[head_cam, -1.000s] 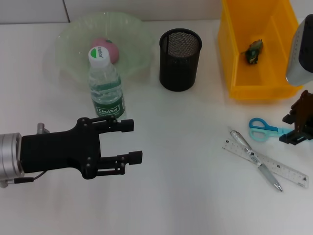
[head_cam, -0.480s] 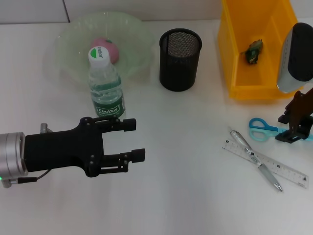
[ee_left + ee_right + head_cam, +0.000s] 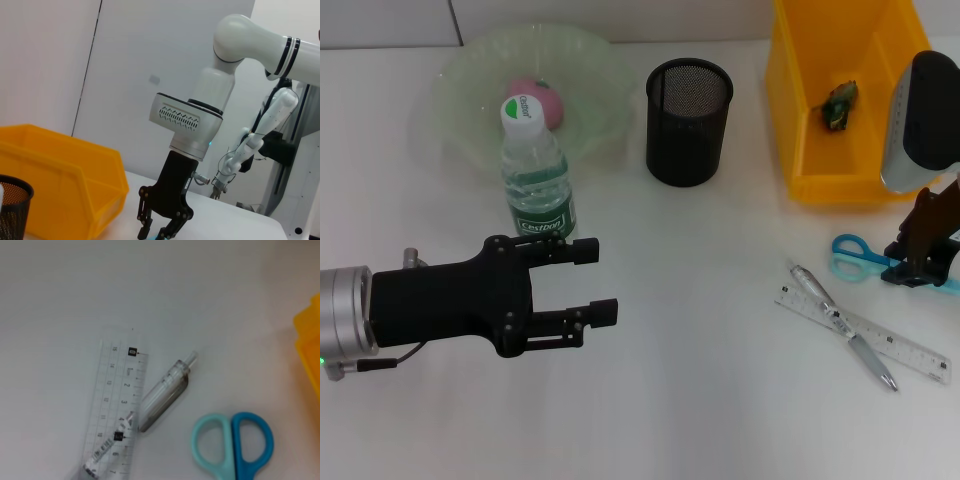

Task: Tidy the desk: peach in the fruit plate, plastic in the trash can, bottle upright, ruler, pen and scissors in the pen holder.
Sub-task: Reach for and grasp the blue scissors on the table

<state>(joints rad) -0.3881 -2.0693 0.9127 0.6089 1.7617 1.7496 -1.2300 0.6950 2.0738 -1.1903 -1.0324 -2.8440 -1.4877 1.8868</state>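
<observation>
While the left gripper [image 3: 602,282] hangs nearest the robot w/ its fingers spread apart and nothing between them, it sits just short of the water bottle [image 3: 537,175], which stands upright w/ its white cap on. On the right side of the table [image 3: 700,400], the clear ruler [image 3: 865,332] lies flat w/ the pen [image 3: 842,324] crossed over it, touching. Just beyond those, the scissors [image 3: 855,257], one handle light teal and the other blue, lie flat near the table's right edge. The right gripper [image 3: 161,224] is down over the blade end of the scissors, fingers apart in the left wrist view; can't tell if they touch the blades. Past the bottle, approx. mid-table, the black mesh pen holder [image 3: 688,120] stands upright. Farther back on the left, the peach [image 3: 537,101] rests inside the clear green fruit plate [image 3: 470,70], right behind the bottle. At the far right, the yellow bin [image 3: 810,130] holds a small green plastic scrap [image 3: 840,104] on its floor.
</observation>
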